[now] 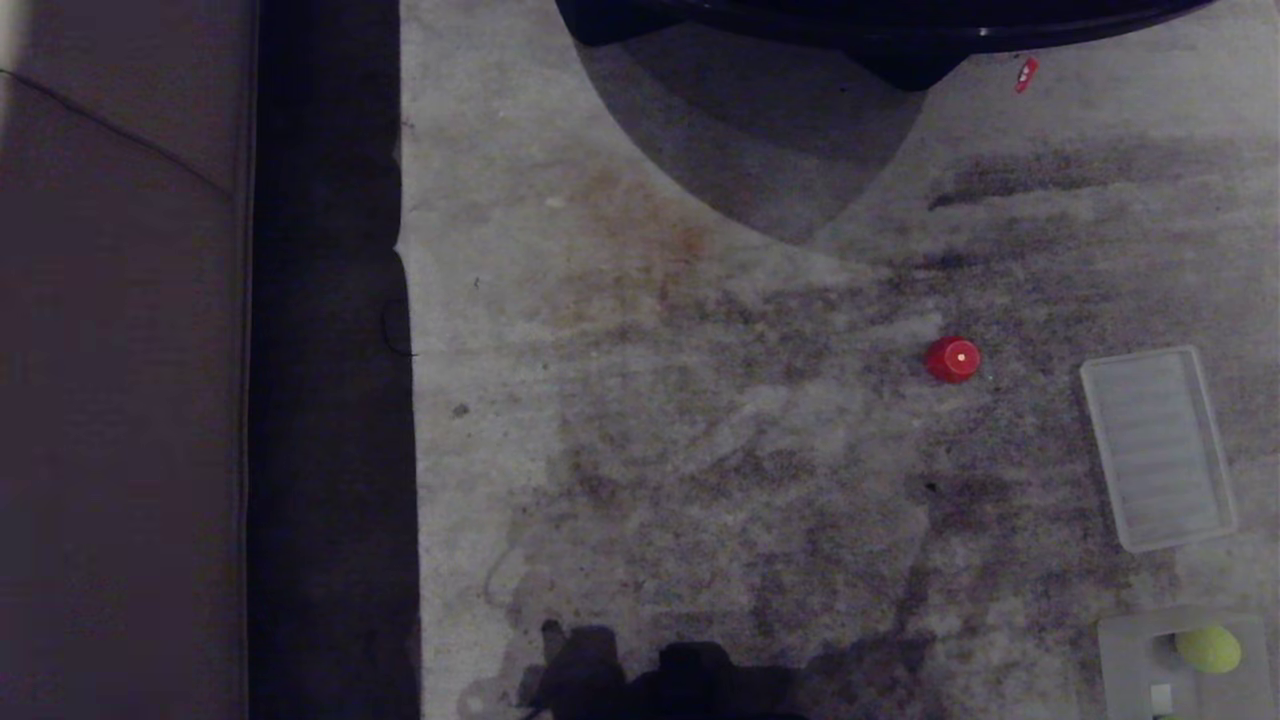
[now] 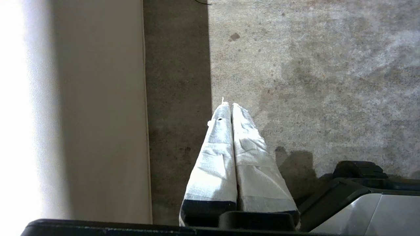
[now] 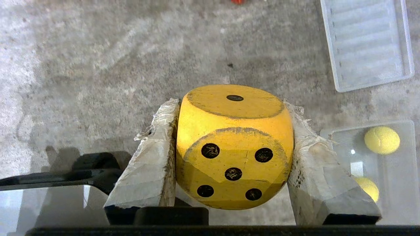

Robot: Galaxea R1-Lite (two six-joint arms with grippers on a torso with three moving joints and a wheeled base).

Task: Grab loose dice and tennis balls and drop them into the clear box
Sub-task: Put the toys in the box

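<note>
One yellow die (image 3: 234, 147) pinched in my right pincer (image 3: 229, 157). Centre it above the clear box (image 3: 390, 170), beside both tennis balls (image 3: 382, 140), before letting go.

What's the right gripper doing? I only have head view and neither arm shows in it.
Observer: The right gripper is shut on the yellow die, one finger on each side.
Operator: Where's the clear box from there?
Observer: Beside the gripper on the carpet; two tennis balls already lie in the clear box.
Operator: Left arm?
Observer: The left gripper is shut on nothing, over the carpet edge next to a beige panel.
</note>
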